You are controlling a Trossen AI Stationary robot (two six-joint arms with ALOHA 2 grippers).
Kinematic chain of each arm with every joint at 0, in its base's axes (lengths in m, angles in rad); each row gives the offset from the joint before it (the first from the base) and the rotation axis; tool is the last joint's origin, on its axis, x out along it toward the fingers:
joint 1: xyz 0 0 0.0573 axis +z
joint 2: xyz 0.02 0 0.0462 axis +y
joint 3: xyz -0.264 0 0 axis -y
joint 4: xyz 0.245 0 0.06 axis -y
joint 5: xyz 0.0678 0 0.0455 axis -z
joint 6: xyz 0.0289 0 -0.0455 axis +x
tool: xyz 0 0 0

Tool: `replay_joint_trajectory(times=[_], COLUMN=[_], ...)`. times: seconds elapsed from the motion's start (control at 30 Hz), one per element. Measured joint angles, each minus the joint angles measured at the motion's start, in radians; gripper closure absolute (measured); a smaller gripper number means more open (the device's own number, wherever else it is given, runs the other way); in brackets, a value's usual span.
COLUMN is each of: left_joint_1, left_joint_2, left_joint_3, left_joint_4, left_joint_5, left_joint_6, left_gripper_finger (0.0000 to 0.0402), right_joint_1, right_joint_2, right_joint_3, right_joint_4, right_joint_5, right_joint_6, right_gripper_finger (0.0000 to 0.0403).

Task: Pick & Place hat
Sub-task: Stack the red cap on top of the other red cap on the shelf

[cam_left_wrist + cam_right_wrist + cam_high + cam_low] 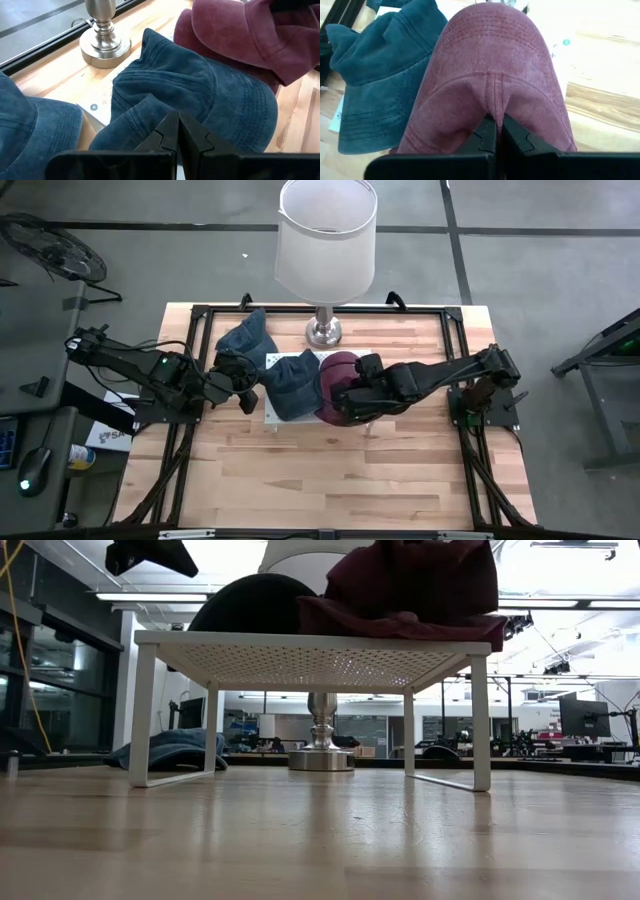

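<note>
Left claw (177, 134) pinches blue hat (200, 95) (on rack), right claw (495, 134) maroon hat (490, 75).

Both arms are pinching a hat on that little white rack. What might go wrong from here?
1. The blue hat and the maroon hat lie against each other on the white rack, so lifting one may drag the other off.
2. Each gripper, left gripper and right gripper, pinches only a fold of fabric; it may slip out.
3. The lamp stands close behind and might be bumped.
</note>
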State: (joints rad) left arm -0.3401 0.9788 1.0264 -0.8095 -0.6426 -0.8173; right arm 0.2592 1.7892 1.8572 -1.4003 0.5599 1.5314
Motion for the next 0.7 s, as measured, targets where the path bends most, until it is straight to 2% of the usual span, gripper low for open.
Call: replay_joint_trajectory(times=[0.37,0.7], left_joint_1=[0.000,0.000], left_joint_2=[0.000,0.000], left_joint_3=[0.000,0.000], left_joint_4=[0.000,0.000], left_joint_5=[0.000,0.000], left_joint_6=[0.000,0.000], left_gripper_finger=[0.0401,0.0401], right_joint_1=[-0.041,-0.045], right_joint_2=[-0.002,-0.004], right_joint_3=[-0.001,-0.085], right_joint_4=[0.034,0.117], right_joint_5=[-0.009,-0.052], right_joint_6=[-0.056,-0.066], right_gripper_finger=[0.0403,0.0403])
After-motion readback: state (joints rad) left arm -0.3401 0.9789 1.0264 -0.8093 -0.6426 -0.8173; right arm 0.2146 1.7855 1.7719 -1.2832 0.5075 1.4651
